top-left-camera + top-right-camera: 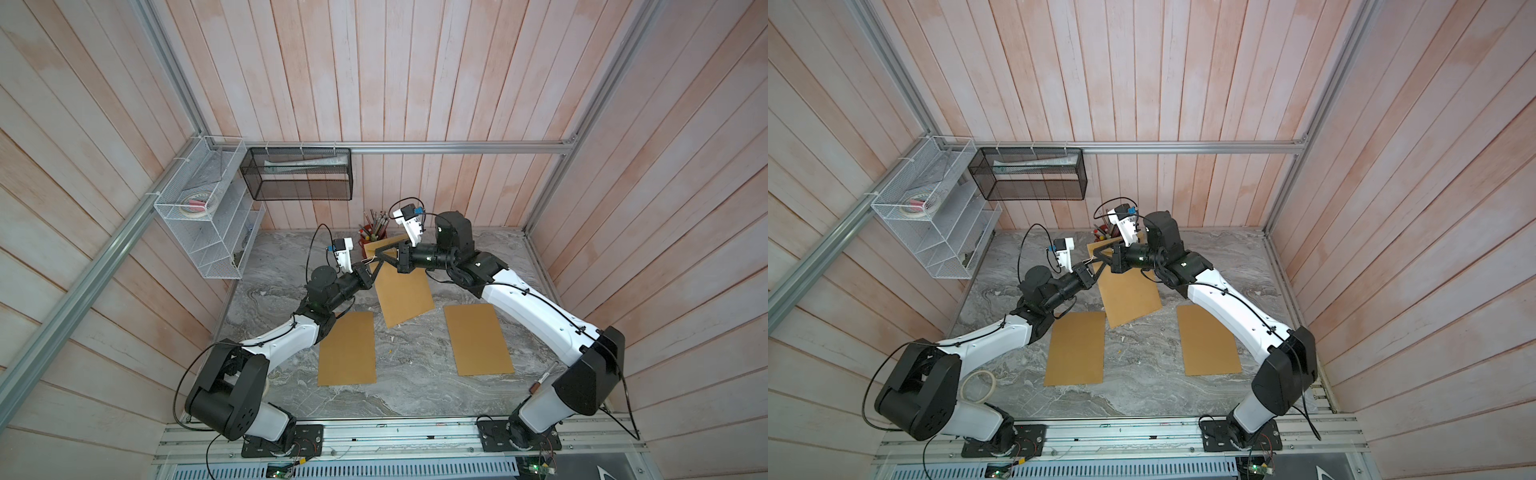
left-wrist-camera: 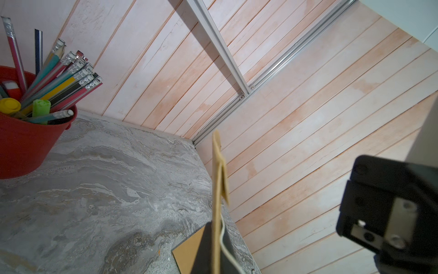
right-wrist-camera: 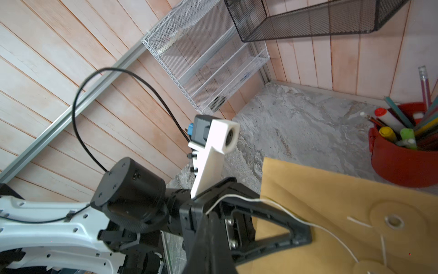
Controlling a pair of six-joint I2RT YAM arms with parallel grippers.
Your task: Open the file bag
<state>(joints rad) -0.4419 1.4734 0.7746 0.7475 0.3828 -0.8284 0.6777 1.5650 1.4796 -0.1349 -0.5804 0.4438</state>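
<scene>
The middle kraft file bag [image 1: 405,295] [image 1: 1131,295] lies slanted on the marble table, its far end lifted. My left gripper [image 1: 384,259] [image 2: 216,225] is shut on that raised edge, and the bag [image 2: 216,178] shows edge-on between its fingers. In the right wrist view the left gripper [image 3: 308,234] clamps the bag [image 3: 343,201] near its round paper button [image 3: 393,221]. The white closure string [image 3: 284,211] [image 2: 222,234] runs from the buttons across to my right gripper [image 3: 209,218] [image 1: 375,252], which is shut on its end just beside the left gripper's base.
Two more kraft file bags [image 1: 347,349] [image 1: 478,338] lie flat nearer the front. A red cup of pens [image 1: 372,239] [image 3: 400,163] stands just behind the lifted bag. A white wire shelf [image 1: 203,216] and a black mesh basket [image 1: 299,174] hang on the walls. A tape roll [image 1: 978,386] lies by the left arm.
</scene>
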